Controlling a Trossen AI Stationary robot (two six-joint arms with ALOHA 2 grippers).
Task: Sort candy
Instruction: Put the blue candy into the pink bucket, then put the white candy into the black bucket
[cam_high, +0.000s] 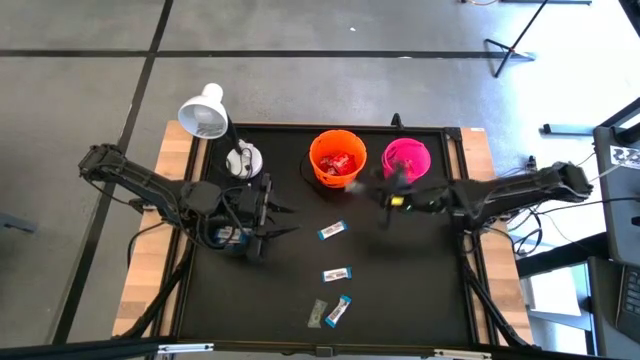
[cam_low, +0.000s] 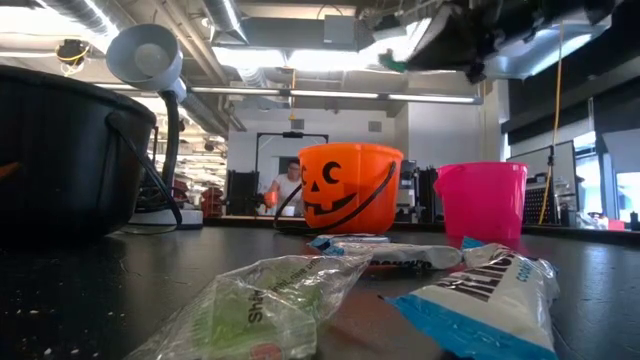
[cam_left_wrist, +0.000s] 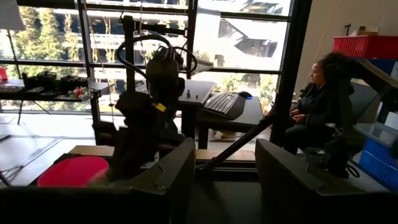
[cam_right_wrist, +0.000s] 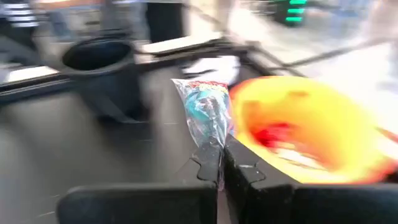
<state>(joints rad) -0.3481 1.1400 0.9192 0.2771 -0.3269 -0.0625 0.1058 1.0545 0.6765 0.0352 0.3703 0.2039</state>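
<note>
Lighting, as you see it: even and bright from above over the black table (cam_high: 400, 300), with a white lamp (cam_high: 204, 110) at its far left corner. Low view: ceiling strip lights glare behind the orange bucket (cam_low: 348, 187); the near wrappers (cam_low: 270, 300) are soft. Left wrist view: backlit windows, fingers (cam_left_wrist: 155, 186) in silhouette. Right wrist view: heavy motion blur; the orange bucket (cam_right_wrist: 305, 134) is overexposed.

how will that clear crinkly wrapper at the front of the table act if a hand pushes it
The clear wrapper looks thin and creased, so it would probably buckle and fold rather than slide as one stiff piece. It seems very light for its size, so a nudge may flick it off course. It lies flat on the table, so rolling looks unlikely.
</note>
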